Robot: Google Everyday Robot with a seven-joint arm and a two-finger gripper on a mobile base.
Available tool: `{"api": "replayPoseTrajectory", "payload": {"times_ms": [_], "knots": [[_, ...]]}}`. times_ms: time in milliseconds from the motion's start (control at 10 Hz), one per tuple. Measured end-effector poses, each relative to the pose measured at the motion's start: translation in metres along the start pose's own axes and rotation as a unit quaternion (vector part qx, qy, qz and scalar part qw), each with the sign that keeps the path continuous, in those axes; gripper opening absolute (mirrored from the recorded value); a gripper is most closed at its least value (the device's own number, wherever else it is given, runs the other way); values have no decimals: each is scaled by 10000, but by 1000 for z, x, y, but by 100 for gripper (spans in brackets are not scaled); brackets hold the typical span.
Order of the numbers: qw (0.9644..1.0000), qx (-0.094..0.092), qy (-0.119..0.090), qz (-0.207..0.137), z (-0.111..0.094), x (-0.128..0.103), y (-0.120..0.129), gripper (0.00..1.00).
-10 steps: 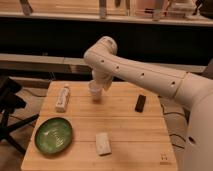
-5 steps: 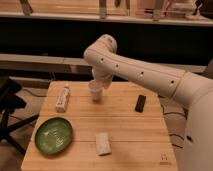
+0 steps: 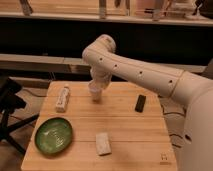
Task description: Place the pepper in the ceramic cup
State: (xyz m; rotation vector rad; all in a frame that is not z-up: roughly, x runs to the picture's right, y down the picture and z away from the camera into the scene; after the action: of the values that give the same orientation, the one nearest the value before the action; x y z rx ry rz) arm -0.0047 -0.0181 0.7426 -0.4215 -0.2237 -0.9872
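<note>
The ceramic cup [image 3: 95, 94] is a small off-white cylinder standing upright on the wooden table [image 3: 130, 132], near its back edge and left of centre. My gripper [image 3: 98, 84] hangs straight down over the cup at the end of the white arm, which reaches in from the right. The gripper's tip is well above the cup's mouth. The pepper is not visible; no reddish-orange thing shows on the table or at the gripper.
A white bottle with a dark label [image 3: 62, 97] lies on the table left of the cup. A green plate [image 3: 53, 135] sits at front left, a pale rectangular block [image 3: 103, 143] at front centre, and a small dark object [image 3: 140, 103] right of the cup. A black chair [image 3: 9, 107] stands off the left edge.
</note>
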Motion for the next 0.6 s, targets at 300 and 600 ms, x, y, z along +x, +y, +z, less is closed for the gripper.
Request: {"api": "replayPoseTrajectory", "payload": {"times_ms": [300, 600], "knots": [[10000, 6, -7, -10, 2, 0, -2, 1], [10000, 14, 1, -61, 8, 4, -9, 1]]}}
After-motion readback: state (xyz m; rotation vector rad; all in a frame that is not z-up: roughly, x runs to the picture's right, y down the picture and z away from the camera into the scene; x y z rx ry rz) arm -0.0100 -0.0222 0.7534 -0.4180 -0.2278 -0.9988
